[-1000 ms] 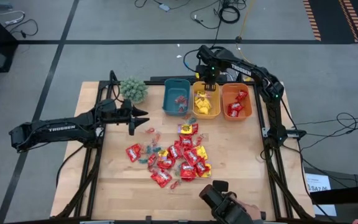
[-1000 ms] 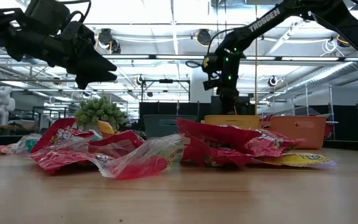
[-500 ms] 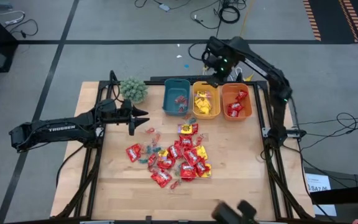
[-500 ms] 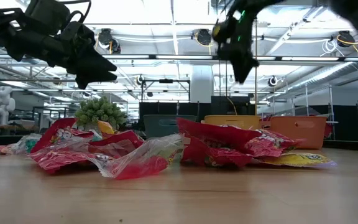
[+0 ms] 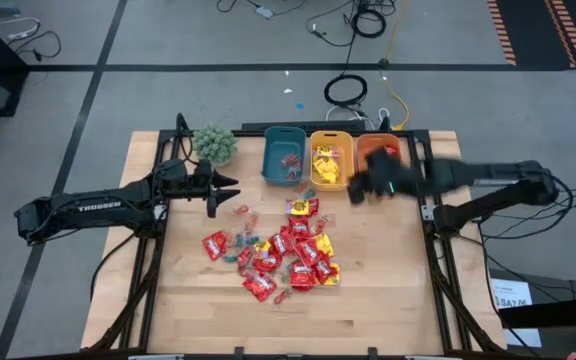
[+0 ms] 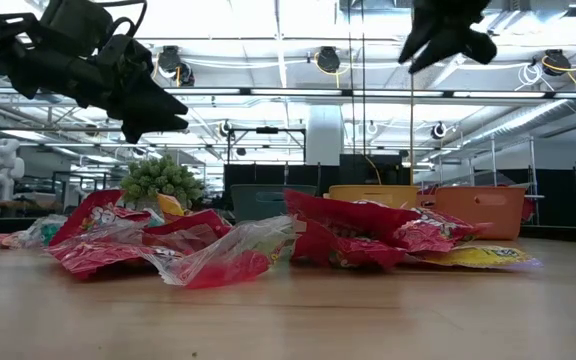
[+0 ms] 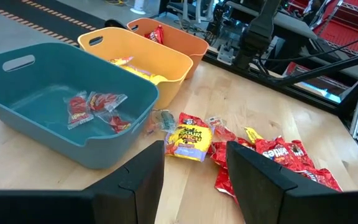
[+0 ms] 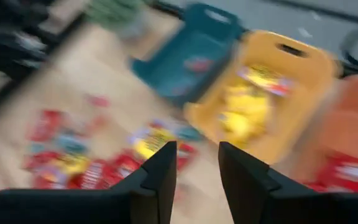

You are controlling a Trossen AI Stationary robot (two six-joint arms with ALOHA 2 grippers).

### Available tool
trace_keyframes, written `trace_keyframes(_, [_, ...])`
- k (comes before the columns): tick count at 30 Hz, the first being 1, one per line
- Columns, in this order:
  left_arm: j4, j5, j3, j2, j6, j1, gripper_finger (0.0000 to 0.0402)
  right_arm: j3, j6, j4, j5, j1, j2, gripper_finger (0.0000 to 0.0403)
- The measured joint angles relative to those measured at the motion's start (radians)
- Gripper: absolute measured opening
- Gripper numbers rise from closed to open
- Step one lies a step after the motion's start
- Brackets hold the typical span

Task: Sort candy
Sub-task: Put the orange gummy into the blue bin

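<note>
We count three bins in a row at the far edge of the table [image 5: 388, 300]: a teal bin [image 5: 284, 155] on the left, a yellow bin [image 5: 331, 161] in the middle and an orange bin [image 5: 380, 152] on the right, partly covered from above by the right arm. A small green plant [image 5: 214, 143] stands left of the teal bin.

The candy [image 5: 283, 250] lies mostly in one loose heap at the middle of the table, red packets with some yellow ones and a few pale pieces strewn on its left and far side; we cannot count the packets exactly.

The left wrist view shows what the high view blurs: the teal bin [image 7: 61, 99] holds three small red-and-clear pieces, the yellow bin [image 7: 148, 59] holds yellow packets, and the orange bin [image 7: 179, 37] shows at least one red packet. A yellow packet [image 7: 189, 139] lies on the wood just near the teal bin's corner.

The left gripper [image 5: 230, 186] hangs above the table left of the heap, near the plant, its fingers parted and empty. The right gripper [image 5: 358, 185] is smeared with motion over the near side of the orange bin; in its own wrist view the fingers [image 8: 157, 180] stand apart with nothing between them.
</note>
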State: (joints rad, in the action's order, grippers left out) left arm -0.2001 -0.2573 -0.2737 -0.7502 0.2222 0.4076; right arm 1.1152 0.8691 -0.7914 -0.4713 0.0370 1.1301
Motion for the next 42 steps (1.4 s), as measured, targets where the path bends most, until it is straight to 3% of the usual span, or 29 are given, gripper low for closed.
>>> trace_keyframes(4, [0.000,0.000,0.000,0.000,0.001,0.000,0.0181,-0.196,0.097,0.305,-0.188,0.236,0.031,0.0091])
trace_keyframes(8, [0.000,0.000,0.000,0.000,0.007,0.000,0.0181,-0.302,0.150,0.463,-0.236,0.325,0.163,0.0070])
trace_keyframes(15, [0.000,0.000,0.000,0.000,0.007,0.000,0.0181,-0.330,0.267,0.571,-0.262,0.286,0.417,0.0057])
trace_keyframes(19, [0.004,0.000,0.000,0.000,0.007,0.000,0.0181,-0.329,0.244,0.673,-0.260,0.237,0.496,0.0064])
trace_keyframes(23, [0.010,0.000,0.000,0.000,0.008,-0.004,0.0181,-0.329,0.249,0.676,-0.257,0.198,0.509,0.0092])
trace_keyframes(28, [0.010,0.000,0.000,0.000,0.008,-0.009,0.0181,-0.329,0.249,0.672,-0.255,0.172,0.515,0.0155])
trace_keyframes(34, [0.010,0.000,0.000,0.000,0.008,-0.009,0.0181,-0.329,0.192,0.683,-0.156,0.166,0.561,0.0223])
trace_keyframes(39, [0.007,0.000,0.000,0.000,0.008,-0.009,0.0181,-0.327,0.096,0.726,-0.131,0.180,0.657,0.0235])
trace_keyframes(42, [0.007,0.000,0.000,0.000,0.007,-0.009,0.0181,-0.314,0.077,0.738,-0.087,0.185,0.707,0.0210])
